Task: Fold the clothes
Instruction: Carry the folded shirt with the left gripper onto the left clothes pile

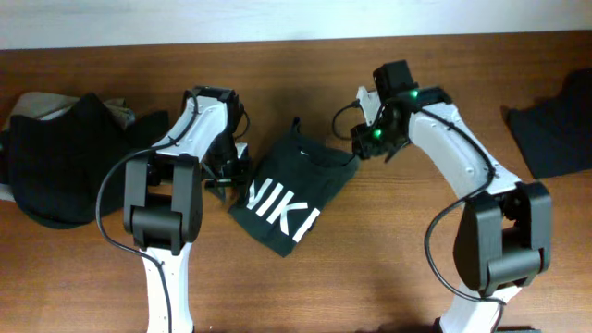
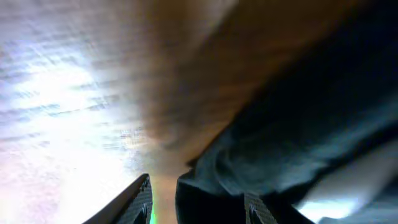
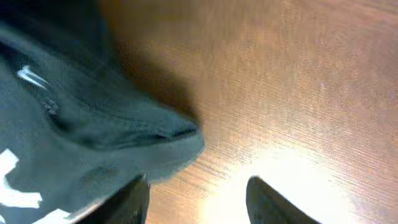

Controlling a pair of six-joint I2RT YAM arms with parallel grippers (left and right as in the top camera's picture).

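A dark-green T-shirt [image 1: 287, 190] with big white block letters lies folded and tilted at the table's middle. My left gripper [image 1: 225, 176] is at its left edge. In the left wrist view the gripper [image 2: 199, 208] is open, with the shirt's edge [image 2: 298, 124] lying between the fingers. My right gripper [image 1: 363, 141] is at the shirt's upper right corner. In the right wrist view it [image 3: 199, 202] is open over bare wood, its left finger at the shirt's folded edge [image 3: 74, 124], which carries a small white mark.
A pile of black and grey-tan garments [image 1: 55, 157] lies at the far left. Another dark garment [image 1: 555, 125] lies at the right edge. The table [image 1: 370, 268] is brown wood.
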